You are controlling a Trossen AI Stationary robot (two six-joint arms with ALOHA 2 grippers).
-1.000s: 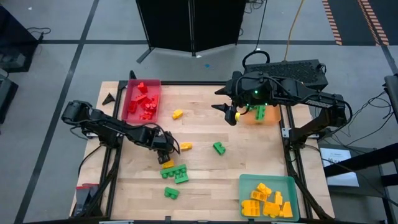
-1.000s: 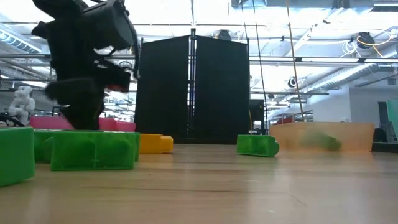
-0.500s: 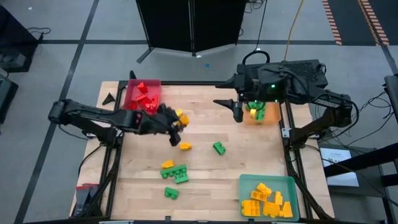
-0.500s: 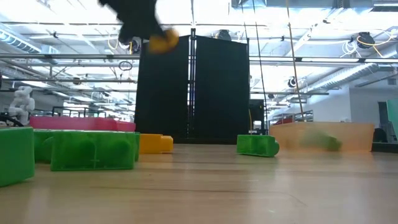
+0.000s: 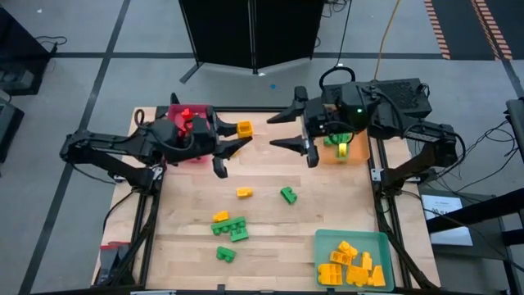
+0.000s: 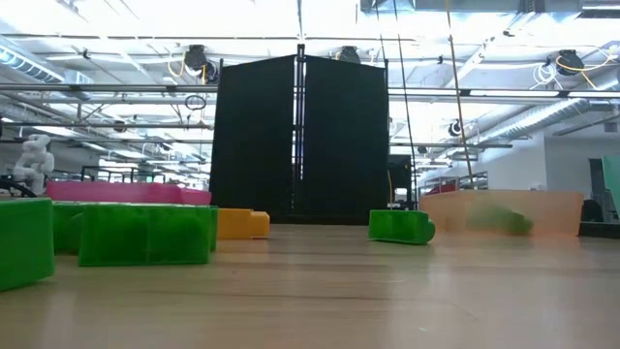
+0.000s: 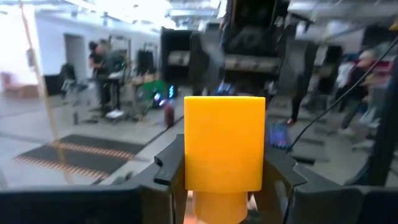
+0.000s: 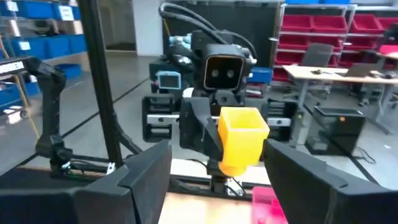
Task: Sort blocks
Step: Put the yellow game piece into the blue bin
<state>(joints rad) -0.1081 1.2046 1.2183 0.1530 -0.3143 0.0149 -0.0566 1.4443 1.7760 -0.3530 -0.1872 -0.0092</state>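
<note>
Since half a second ago the left gripper has swung toward the right gripper, carrying a yellow block beside the red tray.

Left wrist view: fingers clamp the block upright.

Right wrist view: spread fingers face it.

No writing legible.

The left gripper hangs over the far part of the table, its jaws closed on 1 block. The right gripper faces it from the other side, jaws spread apart, with that block between the 2 grippers. Just behind the left jaws sits 1 tray holding blocks; behind the right jaws sits a second tray. A third tray lies at the near right corner. Below both jaws, loose blocks lie scattered mid-table.
</note>
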